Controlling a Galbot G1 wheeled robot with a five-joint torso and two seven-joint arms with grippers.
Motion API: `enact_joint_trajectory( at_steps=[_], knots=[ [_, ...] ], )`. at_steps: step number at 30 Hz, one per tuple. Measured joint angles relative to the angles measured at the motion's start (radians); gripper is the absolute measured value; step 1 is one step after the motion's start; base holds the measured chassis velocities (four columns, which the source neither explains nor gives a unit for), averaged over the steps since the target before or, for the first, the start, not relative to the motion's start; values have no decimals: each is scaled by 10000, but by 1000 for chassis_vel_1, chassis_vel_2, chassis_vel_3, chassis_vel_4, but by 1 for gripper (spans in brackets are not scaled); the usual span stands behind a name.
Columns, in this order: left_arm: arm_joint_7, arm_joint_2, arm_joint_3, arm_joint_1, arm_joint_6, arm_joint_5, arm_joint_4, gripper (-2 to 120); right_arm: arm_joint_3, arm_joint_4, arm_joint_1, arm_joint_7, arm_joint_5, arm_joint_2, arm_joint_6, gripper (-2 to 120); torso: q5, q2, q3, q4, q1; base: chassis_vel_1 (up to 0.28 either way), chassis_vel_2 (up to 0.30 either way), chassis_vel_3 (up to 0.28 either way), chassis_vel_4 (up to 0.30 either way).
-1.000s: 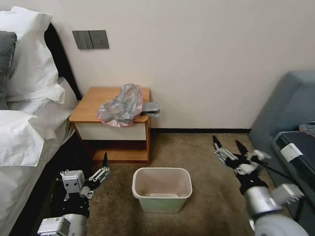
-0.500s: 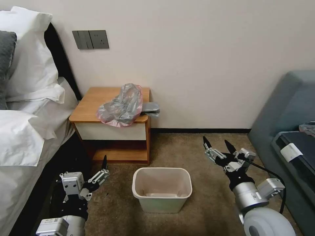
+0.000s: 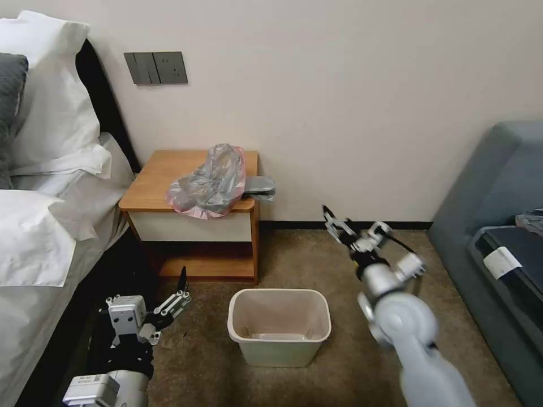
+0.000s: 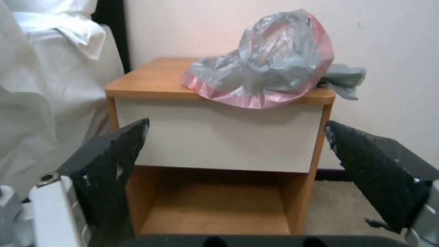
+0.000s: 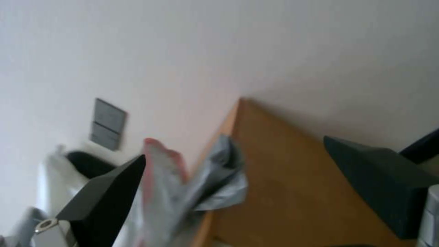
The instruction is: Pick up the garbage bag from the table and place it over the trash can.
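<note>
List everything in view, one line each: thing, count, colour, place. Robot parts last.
garbage bag: one, grey with pink edge, on the table, hanging over its front and right edges
table: one, light-brown with white front, against the wall beside the bed
trash can: one, cream-white, on the carpet before the table
bed: one, white linen, left
wall switches: one grey panel, above the table
sofa: one, grey-blue, right
left gripper: open, low near the table's shelf
right gripper: open, raised right of the table

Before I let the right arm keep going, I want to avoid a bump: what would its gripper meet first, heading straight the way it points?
Probably the bag hanging over the table's side edge; the right gripper's open jaws frame both. Depth is unclear.
</note>
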Motion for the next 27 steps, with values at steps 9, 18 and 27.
enact_joint_trajectory(
  at_steps=[9, 18, 27],
  knots=[
    [-3, -110, -3, -120, 65, -100, 0, 100, -227, -2064, 1377, -53, 2912, 511, -587, 100, 2, 0, -1, 0, 0, 0, 0, 0, 0],
    [32, -193, 52, -198, 78, -79, 1, 100, -352, -3296, 2268, -186, 3886, 766, -1119, 100, 2, 0, -2, -1, 0, 0, 0, 0, 0],
    [44, -218, 63, -209, 78, -72, 0, 100, -712, -4780, 2970, -977, 3112, 1277, -1258, 100, 2, -1, -1, -1, 0, 0, 0, 0, 0]
  ],
)
